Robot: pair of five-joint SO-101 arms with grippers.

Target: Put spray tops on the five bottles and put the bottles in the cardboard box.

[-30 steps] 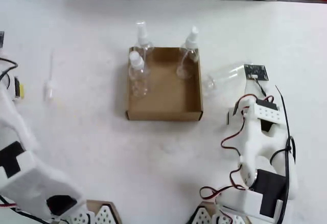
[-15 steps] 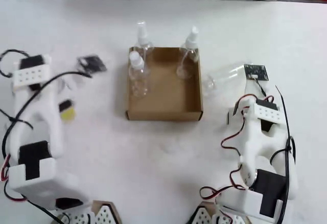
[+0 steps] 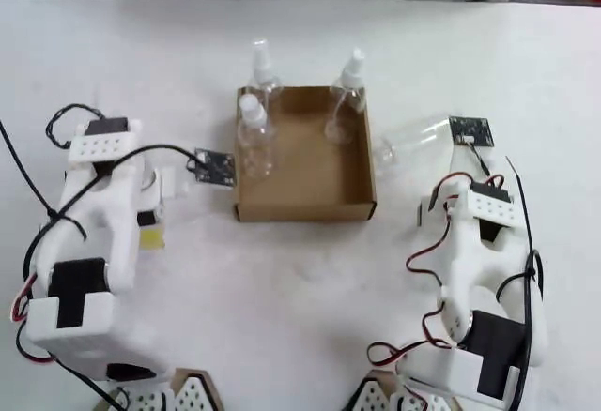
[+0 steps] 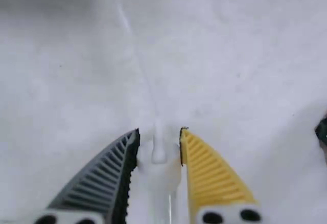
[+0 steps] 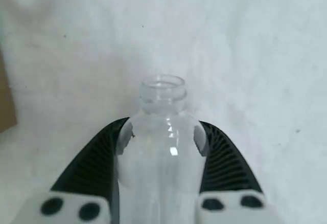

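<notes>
Two grippers each pinch a part at the white bench (image 3: 300, 280). The left gripper (image 4: 158, 131), one finger grey and one yellow, squeezes a white spray top (image 4: 158, 157) whose lower end is cut off by the frame edge. Its thin clear tube (image 4: 134, 50) runs out ahead, faint against the bench. The right gripper (image 5: 164, 126) grips a clear bottle (image 5: 162, 147) at the shoulder, open neck pointing away, lower body cut off by the frame edge.

Farther out, between the arms, sits the cardboard box (image 3: 300, 210). A capped bottle (image 3: 255, 144) stands inside by the left wall, and a second capped bottle (image 3: 342, 111) stands in the far right corner. A third capped bottle (image 3: 263, 68) rises at the far left corner. Its base is hidden, so I cannot tell whether it is inside the box or behind it.
</notes>
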